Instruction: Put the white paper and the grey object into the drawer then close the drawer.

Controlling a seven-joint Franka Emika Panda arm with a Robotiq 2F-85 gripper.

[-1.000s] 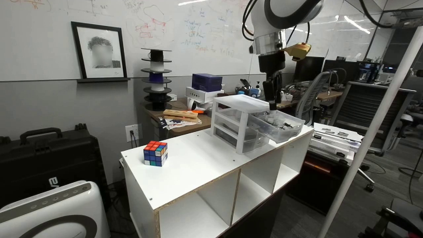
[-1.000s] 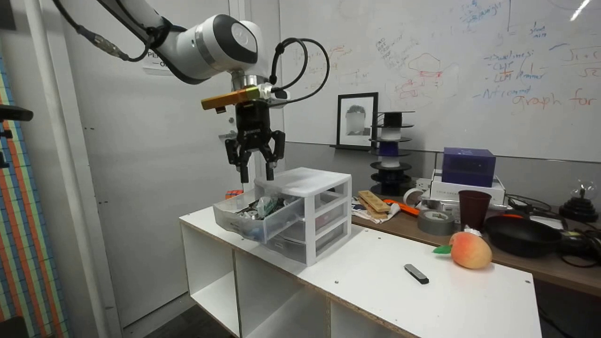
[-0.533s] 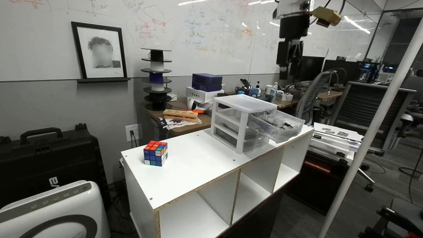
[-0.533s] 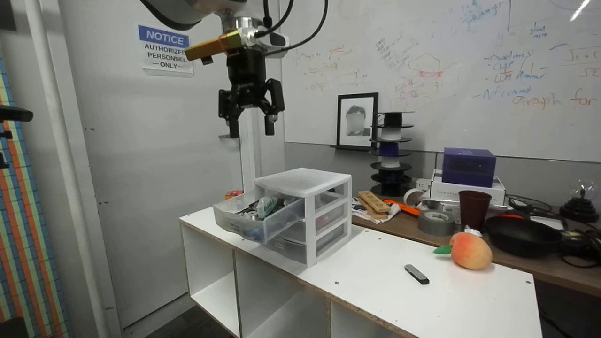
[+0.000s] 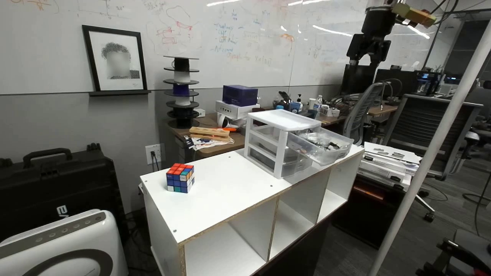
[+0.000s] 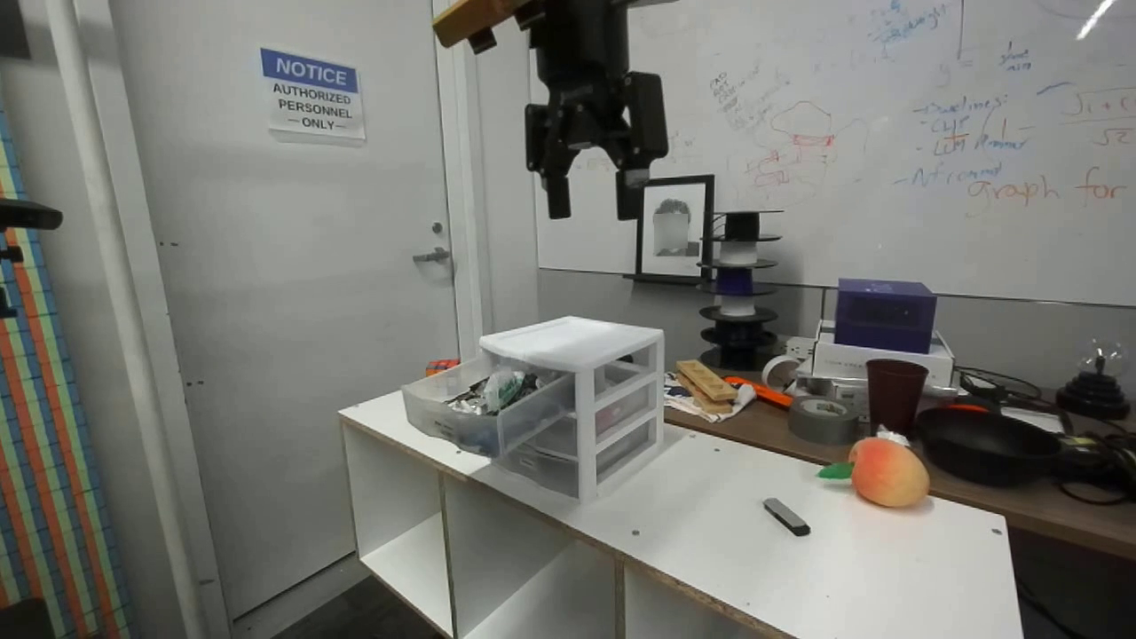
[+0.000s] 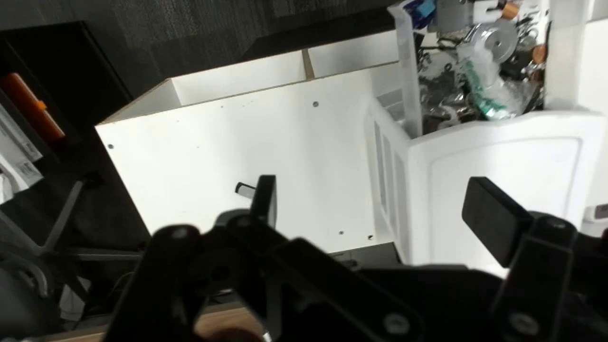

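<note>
The top drawer [image 6: 448,426] of the small white drawer unit [image 6: 572,344] is pulled out and full of clutter. It also shows in an exterior view [image 5: 338,154] and in the wrist view [image 7: 408,71]. A crumpled whitish scrap with green on it [image 7: 494,85], apparently the white paper, lies in this drawer. The grey object [image 6: 786,516], a small grey and black stick, lies on the white shelf top; one finger partly covers it in the wrist view [image 7: 245,191]. My gripper [image 6: 594,209] is open and empty, high above the unit; it also shows in the wrist view [image 7: 373,199].
A peach with a green leaf [image 6: 890,475] sits near the shelf's back edge. A coloured cube [image 5: 180,178] stands at the opposite end of the white shelf top [image 5: 218,191]. A desk [image 6: 799,444] with tape, cup and pan is behind.
My open gripper has risen from just above the pulled-out drawer, then moved sideways toward the grey object's side and turned somewhat. The drawer and grey object have not moved.
</note>
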